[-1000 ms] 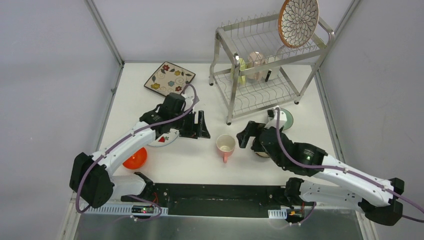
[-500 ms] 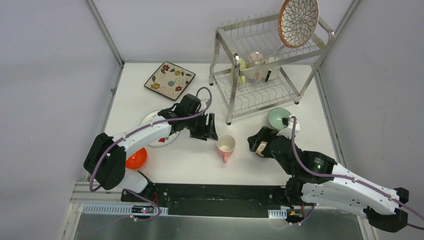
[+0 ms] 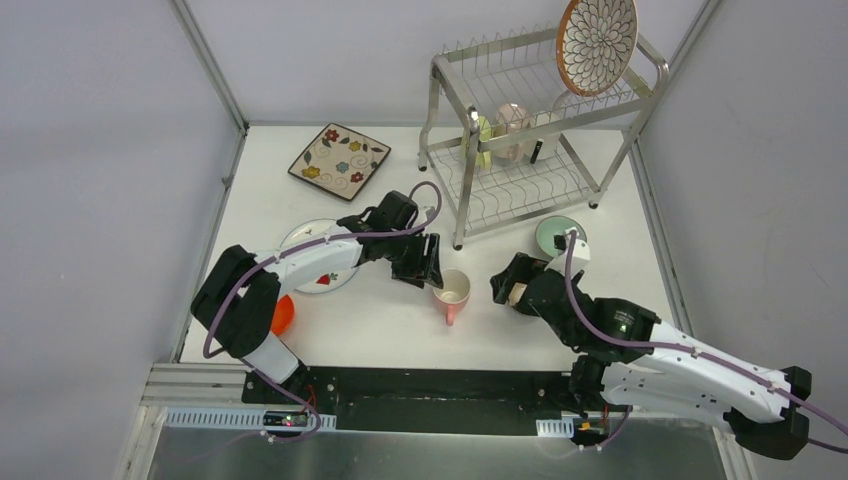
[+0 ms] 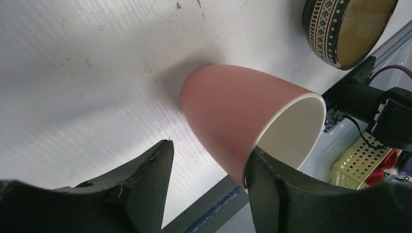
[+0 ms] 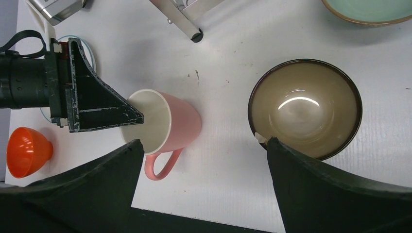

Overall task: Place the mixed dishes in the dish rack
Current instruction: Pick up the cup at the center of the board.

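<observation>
Cup [image 3: 452, 288]: pink, upright on the table [image 3: 400, 330], long axis vertical, handle at 6 o'clock towards the arm bases. It stands between the two arms.

Left gripper [image 3: 420, 262]: your nearer tool, at the cup's 10 o'clock, so the cup lies at its 4 o'clock. The jaws are part-spread astride the cup's wall. One finger [image 4: 272, 194] is at the mouth. The other [image 4: 141, 189] is outside, with bare table between it and the wall. It is not clenched and grasps nothing.

Right gripper [image 3: 510, 285]: at the cup's 3 o'clock, jaws spread wide and empty, over the brown bowl [image 5: 305, 109].

Next move, by judgement: pinch the wall on the side away from the handle, then lift.

Rack [image 3: 530, 190]: at the cup's 1 o'clock, far side, with a round plate [image 3: 597, 42] on the top tier.
</observation>
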`<state>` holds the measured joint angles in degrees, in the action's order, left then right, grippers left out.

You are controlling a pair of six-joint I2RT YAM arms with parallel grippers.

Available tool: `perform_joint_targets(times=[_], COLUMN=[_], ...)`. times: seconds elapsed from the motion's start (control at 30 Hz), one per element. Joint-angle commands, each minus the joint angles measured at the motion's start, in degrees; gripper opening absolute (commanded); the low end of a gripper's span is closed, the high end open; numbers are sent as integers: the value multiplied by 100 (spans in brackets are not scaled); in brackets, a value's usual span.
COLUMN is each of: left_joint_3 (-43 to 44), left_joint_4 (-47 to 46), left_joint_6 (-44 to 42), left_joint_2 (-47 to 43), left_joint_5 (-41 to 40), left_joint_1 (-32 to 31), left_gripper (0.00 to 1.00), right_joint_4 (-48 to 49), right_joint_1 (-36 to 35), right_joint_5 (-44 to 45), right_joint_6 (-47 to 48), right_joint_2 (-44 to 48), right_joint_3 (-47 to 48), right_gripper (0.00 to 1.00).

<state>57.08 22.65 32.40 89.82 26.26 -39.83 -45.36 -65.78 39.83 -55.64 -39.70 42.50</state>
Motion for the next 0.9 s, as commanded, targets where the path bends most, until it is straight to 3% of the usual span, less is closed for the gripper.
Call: perform_joint_targets(times=[0.0, 0.43, 0.6, 0.87], left_joint_3=[232, 354, 330, 252], left_joint_4=[83, 421, 571, 495], left_joint_6=[-205, -334, -400, -306], left_joint_2=[123, 242, 110, -633], left_joint_5=[-116, 21, 151, 249], left_joint_1=[-60, -43, 66, 377], left_gripper=[55, 23, 0, 0], right_joint_4=[0, 499, 919, 1740], right_joint_1=[-23, -29, -31, -24], right_joint_5=[107, -276, -558, -1250], right_joint_6=[-156, 280, 458, 681], right_joint_2=[141, 137, -20, -392], right_joint_3=[-3, -131, -200, -289], right_gripper=[100, 100, 97, 97])
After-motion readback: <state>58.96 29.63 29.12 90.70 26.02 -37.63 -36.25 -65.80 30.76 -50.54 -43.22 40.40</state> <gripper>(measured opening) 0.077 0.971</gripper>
